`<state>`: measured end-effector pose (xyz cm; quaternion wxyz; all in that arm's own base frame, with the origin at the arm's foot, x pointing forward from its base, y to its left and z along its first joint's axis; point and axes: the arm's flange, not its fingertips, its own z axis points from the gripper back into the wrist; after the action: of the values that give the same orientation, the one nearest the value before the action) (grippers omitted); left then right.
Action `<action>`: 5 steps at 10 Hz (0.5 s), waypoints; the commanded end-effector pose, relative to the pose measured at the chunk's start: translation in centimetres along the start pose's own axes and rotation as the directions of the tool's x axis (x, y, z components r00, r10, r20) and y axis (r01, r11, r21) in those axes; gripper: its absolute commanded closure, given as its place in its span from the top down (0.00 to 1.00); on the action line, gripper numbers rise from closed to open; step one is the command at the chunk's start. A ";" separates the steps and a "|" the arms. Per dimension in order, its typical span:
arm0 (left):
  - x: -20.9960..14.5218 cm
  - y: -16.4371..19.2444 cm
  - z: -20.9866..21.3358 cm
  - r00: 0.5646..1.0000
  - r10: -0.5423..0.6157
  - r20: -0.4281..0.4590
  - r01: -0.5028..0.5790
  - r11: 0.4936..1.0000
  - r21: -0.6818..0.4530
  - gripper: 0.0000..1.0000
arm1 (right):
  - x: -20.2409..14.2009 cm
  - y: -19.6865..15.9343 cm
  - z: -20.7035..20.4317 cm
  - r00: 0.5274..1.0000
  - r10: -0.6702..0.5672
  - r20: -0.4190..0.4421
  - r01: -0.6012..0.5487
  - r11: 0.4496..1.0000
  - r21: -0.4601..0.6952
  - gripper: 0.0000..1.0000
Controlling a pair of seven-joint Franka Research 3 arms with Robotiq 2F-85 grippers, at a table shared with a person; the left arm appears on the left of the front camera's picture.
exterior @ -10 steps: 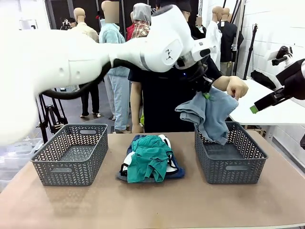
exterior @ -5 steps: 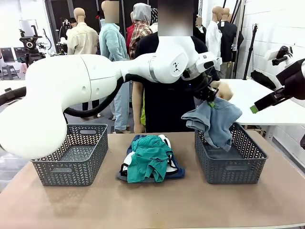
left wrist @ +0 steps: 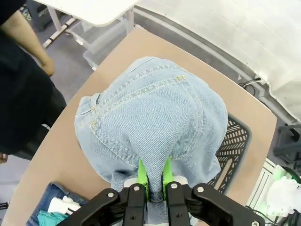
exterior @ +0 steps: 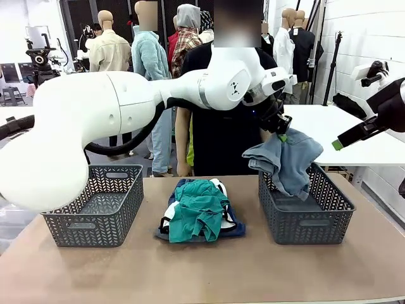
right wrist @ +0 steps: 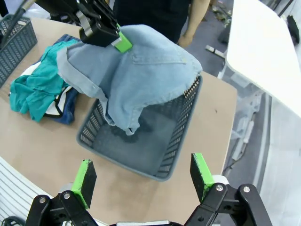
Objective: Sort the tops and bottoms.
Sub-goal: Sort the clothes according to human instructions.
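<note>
My left gripper (left wrist: 154, 173) is shut on a fold of the faded grey-blue denim bottoms (exterior: 283, 159), which hang over the right grey basket (exterior: 308, 229) with their lower end inside it. On the table's middle lies a pile. The teal-green top (exterior: 197, 212) is uppermost, with white black-trimmed shorts (exterior: 169, 214) and mid-blue denim shorts (exterior: 184, 185) beneath. My right gripper (right wrist: 142, 164) stands open, up and to the right of that basket, holding nothing. One of its green-tipped fingers (exterior: 352, 135) juts in at the right edge of the front view.
A second grey basket (exterior: 95, 218) stands empty at the table's left. A person in black (exterior: 218, 136) stands behind the far edge, one bare arm (left wrist: 29, 43) hanging by the table. A white table (exterior: 354, 136) lies to the right rear.
The person's hand has let go of the denim and drawn back. My left gripper has carried the denim a little lower and right, over the right basket. The right gripper has stayed still.
</note>
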<state>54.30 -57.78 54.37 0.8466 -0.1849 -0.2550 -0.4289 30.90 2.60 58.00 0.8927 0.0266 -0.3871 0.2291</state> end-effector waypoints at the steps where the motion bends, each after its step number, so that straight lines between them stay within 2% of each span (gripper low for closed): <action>1: 1.9 -0.2 -2.8 0.998 -0.055 0.010 0.056 0.997 -0.056 0.00 | 0.1 -0.1 -0.2 1.000 0.003 0.003 -0.003 1.000 -0.009 1.00; 5: 2.1 -2.3 -7.2 0.996 -0.083 0.014 0.084 0.986 -0.143 0.00 | 0.1 -0.1 -0.2 1.000 0.003 0.003 -0.003 1.000 -0.009 1.00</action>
<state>53.21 -62.09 48.09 0.8262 -0.2126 -0.2293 -0.4687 30.90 2.60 58.00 0.8927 0.0265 -0.3871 0.2292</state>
